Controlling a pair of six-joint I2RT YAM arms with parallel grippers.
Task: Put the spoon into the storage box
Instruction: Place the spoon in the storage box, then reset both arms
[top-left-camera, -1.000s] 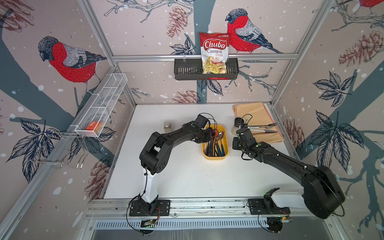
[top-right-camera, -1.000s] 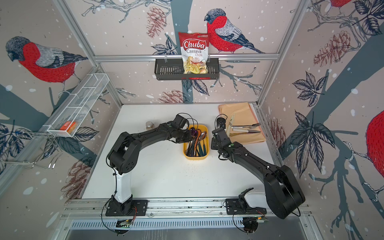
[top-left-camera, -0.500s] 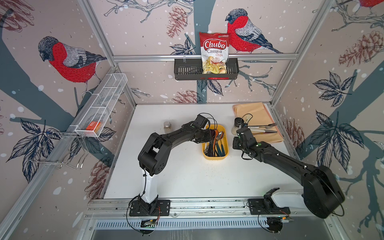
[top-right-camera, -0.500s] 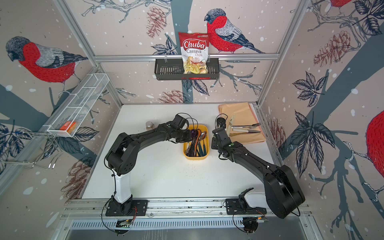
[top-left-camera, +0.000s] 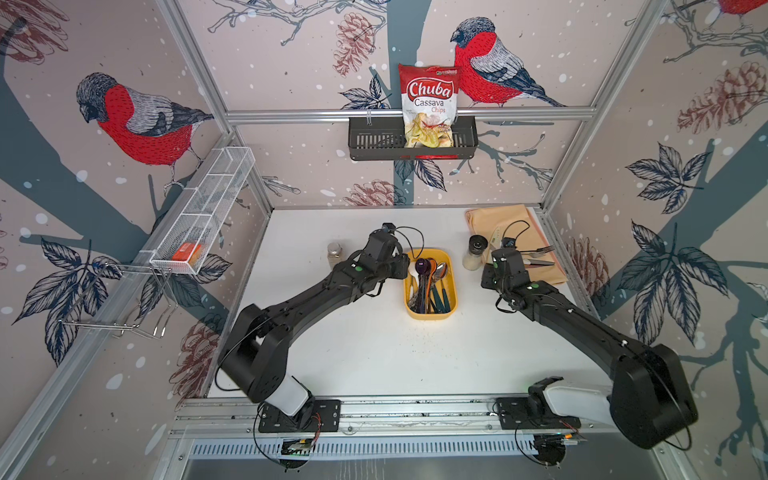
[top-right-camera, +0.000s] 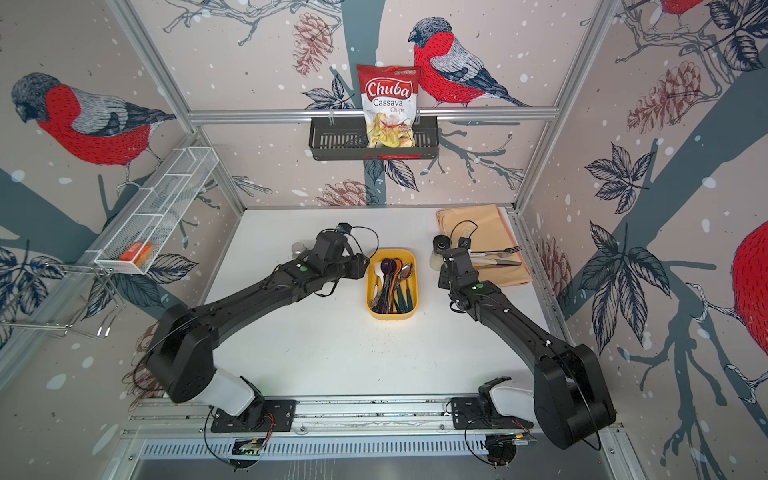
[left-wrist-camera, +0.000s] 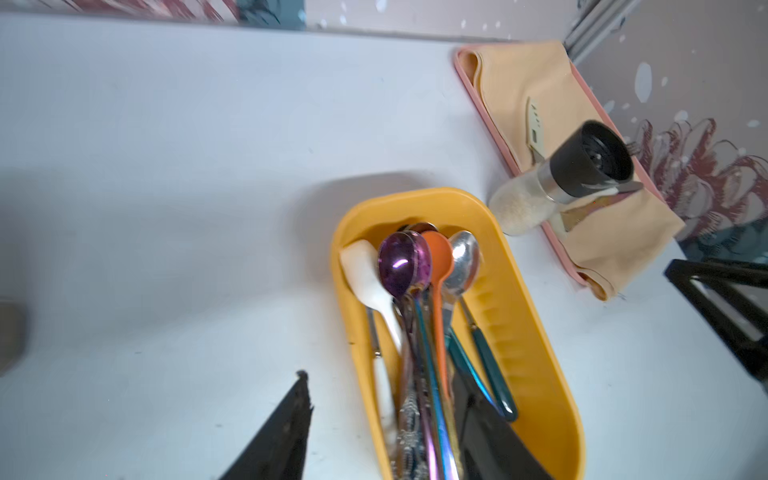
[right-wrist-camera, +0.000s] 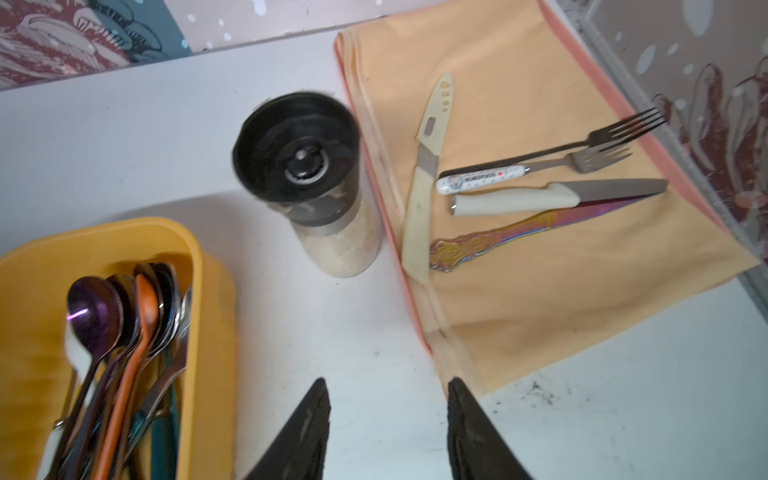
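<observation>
The yellow storage box (top-left-camera: 430, 317) (top-right-camera: 390, 317) stands mid-table and holds several spoons with their bowls toward the back wall. A purple spoon (top-left-camera: 422, 264) (left-wrist-camera: 404, 266) lies on top of the pile, iridescent handle running toward my left gripper (top-left-camera: 402, 266) (left-wrist-camera: 380, 382). That gripper is open at the box's left side. One of its fingers (left-wrist-camera: 291, 419) is over the bare table outside the wall and the other is above the spoon handles; neither presses the spoon. My right gripper (top-left-camera: 500, 266) (right-wrist-camera: 386, 386) hangs open over bare table right of the box, holding nothing.
A black-capped grinder (top-left-camera: 476, 251) (right-wrist-camera: 307, 174) stands between the box and an orange cloth (top-left-camera: 511, 224) that carries forks and knives (right-wrist-camera: 540, 166). A small jar (top-left-camera: 333, 253) is behind the left arm. A black wall basket (top-left-camera: 411, 139) holds a chips bag; a white mesh basket (top-left-camera: 203, 212) hangs left.
My left gripper has gone from shut to open beside the box, and the purple spoon now rests free on the pile. The right gripper has opened a little wider.
</observation>
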